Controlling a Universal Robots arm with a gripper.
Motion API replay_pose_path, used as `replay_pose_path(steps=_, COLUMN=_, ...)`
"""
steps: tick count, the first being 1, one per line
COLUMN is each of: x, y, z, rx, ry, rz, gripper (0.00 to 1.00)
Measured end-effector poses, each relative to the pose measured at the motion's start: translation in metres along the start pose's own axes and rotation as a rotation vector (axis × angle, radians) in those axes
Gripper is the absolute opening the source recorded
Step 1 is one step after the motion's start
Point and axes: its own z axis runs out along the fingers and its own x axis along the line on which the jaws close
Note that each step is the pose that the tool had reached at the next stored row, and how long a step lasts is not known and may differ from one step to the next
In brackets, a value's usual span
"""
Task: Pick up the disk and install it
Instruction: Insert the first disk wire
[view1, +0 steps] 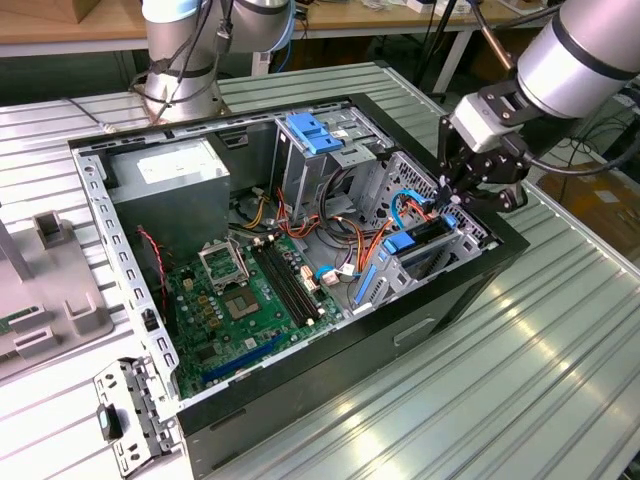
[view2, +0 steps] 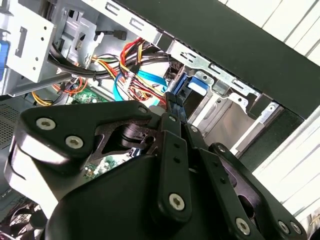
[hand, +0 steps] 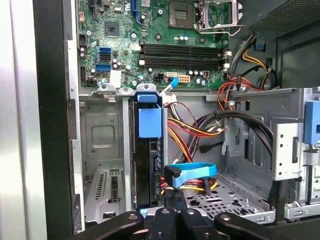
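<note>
At the case's front corner, on the exterior view's right, the end effector hangs over the drive bay. The disk stands on edge in the bay, its blue rail showing in the first wrist view; it sits just beside a bare bay slot. The end effector's fingers are at the disk's near edge, but they are shut, not clamped across its thickness. A blue cable loops just beside the disk. The motherboard lies deeper in the case. The case rests on a ribbed desk.
</note>
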Motion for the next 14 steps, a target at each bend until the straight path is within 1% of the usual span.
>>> replay_pose_path(steps=1, x=-0.0004, y=-0.0003, z=-0.0017, rx=0.0000, ry=-0.0017, rz=0.000, gripper=0.11)
replay_pose_path(steps=2, x=-0.0011, y=-0.0006, z=-0.0049, rx=-0.0001, ry=-0.0043, rz=0.000, gripper=0.11)
replay_pose_path(steps=4, x=-0.0018, y=-0.0010, z=-0.0082, rx=-0.0002, ry=-0.0074, rz=0.000, gripper=0.11)
replay_pose_path(steps=7, x=-0.0043, y=-0.0021, z=-0.0199, rx=-0.0004, ry=-0.0168, rz=0.001, gripper=0.11)
replay_pose_path(steps=9, x=-0.0053, y=-0.0024, z=-0.0241, rx=-0.0004, ry=-0.0204, rz=0.001, gripper=0.11)
replay_pose_path(steps=12, x=-0.0077, y=-0.0032, z=-0.0355, rx=-0.0007, ry=-0.0298, rz=0.002, gripper=0.11)
replay_pose_path(steps=14, x=-0.0086, y=-0.0035, z=-0.0393, rx=-0.0007, ry=-0.0335, rz=0.002, gripper=0.11)
